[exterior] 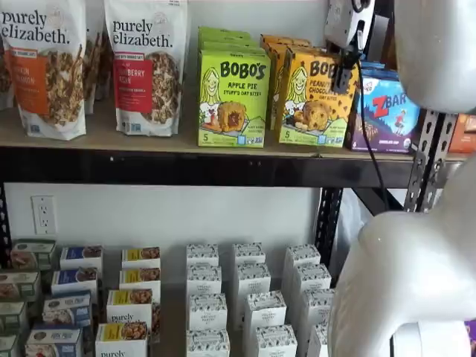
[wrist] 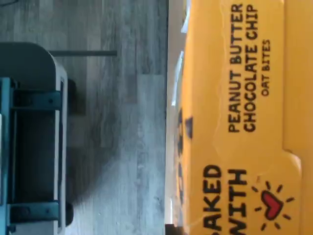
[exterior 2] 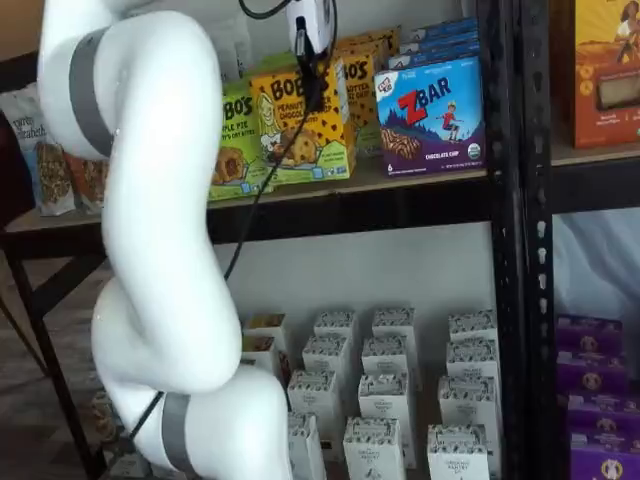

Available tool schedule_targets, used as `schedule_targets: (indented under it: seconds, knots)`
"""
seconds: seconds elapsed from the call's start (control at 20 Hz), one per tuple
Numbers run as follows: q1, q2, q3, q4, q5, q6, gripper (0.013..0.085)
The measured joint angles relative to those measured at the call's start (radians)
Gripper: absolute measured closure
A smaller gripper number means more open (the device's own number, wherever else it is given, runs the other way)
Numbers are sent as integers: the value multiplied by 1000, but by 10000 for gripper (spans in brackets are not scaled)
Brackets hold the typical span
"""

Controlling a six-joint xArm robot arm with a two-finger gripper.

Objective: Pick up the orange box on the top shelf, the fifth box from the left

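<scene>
Arm: the white arm (exterior 2: 150,250) fills the foreground in both shelf views, a black cable (exterior: 370,141) hanging from it.
Gripper: the gripper (exterior: 343,71) reaches to the front of the orange box; its white body (exterior 2: 308,25) sits above one dark finger (exterior 2: 314,85).
Jaws: side-on against the box, so I cannot tell if they are apart or together.
Orange box: the orange box (exterior: 316,97) stands upright at the front edge of the top shelf (exterior: 149,137), between the lime-green Bobo's box (exterior: 233,97) and the ZBar box (exterior 2: 432,115).
Wrist view: the orange box's top fills the right side of the picture, lettered "Peanut Butter Chocolate Chip".
Behind: more orange boxes (exterior 2: 365,60) stand in a row.
</scene>
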Motion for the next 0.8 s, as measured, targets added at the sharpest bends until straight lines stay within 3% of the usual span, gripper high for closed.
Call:
schedule_targets:
  seconds: [0.2, 0.8]
  knots:
    - [8, -61, 35, 8, 23, 11, 770]
    - [33, -364, 290, 24, 0, 46, 770]
